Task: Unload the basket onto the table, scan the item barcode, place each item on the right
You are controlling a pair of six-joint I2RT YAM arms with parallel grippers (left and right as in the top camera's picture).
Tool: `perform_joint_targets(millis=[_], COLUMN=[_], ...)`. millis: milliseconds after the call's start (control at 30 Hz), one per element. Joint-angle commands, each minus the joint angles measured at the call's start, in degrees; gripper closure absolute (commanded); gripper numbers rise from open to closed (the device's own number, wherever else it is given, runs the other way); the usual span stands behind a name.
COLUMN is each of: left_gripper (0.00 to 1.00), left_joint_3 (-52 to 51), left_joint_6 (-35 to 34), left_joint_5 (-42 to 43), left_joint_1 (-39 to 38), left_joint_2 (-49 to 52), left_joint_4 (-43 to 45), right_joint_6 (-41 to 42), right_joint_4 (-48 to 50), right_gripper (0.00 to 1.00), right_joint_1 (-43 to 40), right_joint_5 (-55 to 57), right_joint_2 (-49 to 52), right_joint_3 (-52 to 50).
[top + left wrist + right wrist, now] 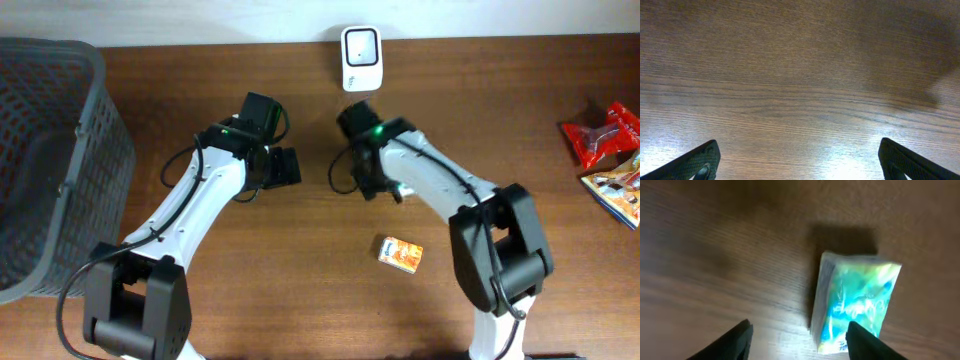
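The item, a blue-green shiny packet [855,300], lies flat on the wooden table in the right wrist view. My right gripper [799,327] hovers over it, open, with the packet's near end beside the right fingertip [860,340] and nothing gripped. No barcode shows on the packet. The white scanner [360,58] stands at the table's far edge, just beyond my right gripper [372,180]. My left gripper [285,167] hangs wide open over bare wood, and its wrist view shows the left gripper [799,145] with nothing between the fingers.
A grey mesh basket [50,150] fills the left side. A small orange box [400,253] lies near the front beside the right arm's base. Red and orange snack packets [605,135] lie at the right edge.
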Motion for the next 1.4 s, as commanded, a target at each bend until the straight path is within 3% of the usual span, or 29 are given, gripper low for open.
perform_joint_targets(millis=[0,167,333,367,433,467,633,700,933,967,1067,1233,1367], left_gripper=[0.01,0.01,0.01,0.01,0.01,0.01,0.01,0.01,0.01,0.01,0.01,0.01,0.01], left_joint_3=[0.35,0.37,0.37,0.35,0.35,0.35,0.37,0.35,0.35,0.35,0.35,0.35,0.35], left_joint_6=[0.52,0.52,0.52,0.52,0.52,0.52,0.52,0.52,0.52,0.52,0.52,0.52,0.52], left_joint_5=[-0.63,-0.63,-0.63,-0.63,-0.63,-0.63,-0.63,-0.63,-0.63,-0.63,-0.63,-0.63,-0.63], left_joint_1=[0.37,0.37,0.37,0.37,0.37,0.37,0.37,0.37,0.37,0.37,0.37,0.37,0.37], left_joint_2=[-0.76,-0.76,-0.76,-0.76,-0.76,-0.76,-0.76,-0.76,-0.76,-0.76,-0.76,-0.76,-0.76], left_joint_4=[-0.02,-0.02,-0.02,-0.04,-0.04,-0.04,-0.04,-0.04,-0.04,-0.04,-0.04,-0.04,-0.02], right_joint_6=[3.08,3.63,3.65,3.72,5.97,6.91,9.42,9.18,9.49,9.86,10.64,13.57,7.80], right_joint_4=[3.67,6.38,8.00,8.02,8.00,7.72,-2.05,-4.33,6.95,7.85,7.65,2.71,-7.06], right_gripper=[0.39,0.43,0.52,0.61,0.93,0.96,0.96,0.96,0.96,0.94,0.70,0.67,0.60], right_joint_1=[0.63,-1.75,-4.90,-4.90,-5.05,-5.05,-6.47,-8.28,-13.42,-13.70,-15.06,-21.46,-26.51], right_joint_5=[10.43,11.08,1.86,1.68,1.66,0.63,-16.90,-29.64,-58.71,-59.36,-54.95,-36.22,-34.38], right_joint_2=[1.07,1.81,2.60,2.67,2.67,2.56,2.43,2.43,3.76,3.76,3.76,3.74,3.72], right_joint_3=[-4.63,-5.46,-5.64,-5.64,-5.60,-5.35,6.69,11.17,-0.15,-1.53,-3.06,-2.27,4.02])
